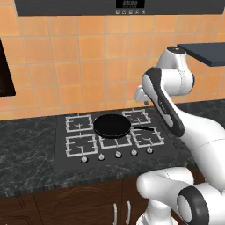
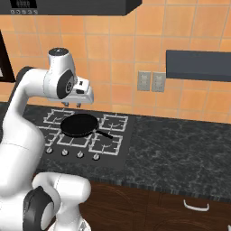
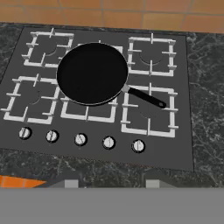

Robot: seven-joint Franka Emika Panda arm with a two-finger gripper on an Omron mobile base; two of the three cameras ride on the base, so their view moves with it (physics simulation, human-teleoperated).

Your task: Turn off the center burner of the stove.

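Hand view shows the stove (image 3: 183, 131) with its middle knob (image 3: 80, 139) untouched, low in the frame. Nothing's done yet. Gripper (image 2: 72, 104) hangs high; it's open.

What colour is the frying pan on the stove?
Black, pan and handle alike; the hand view shows it best, over the stove's middle grate.

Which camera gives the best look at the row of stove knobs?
The hand view: all five knobs sit large and unobstructed. The left base view shows all five small; the right base view shows four, the arm covering that end.
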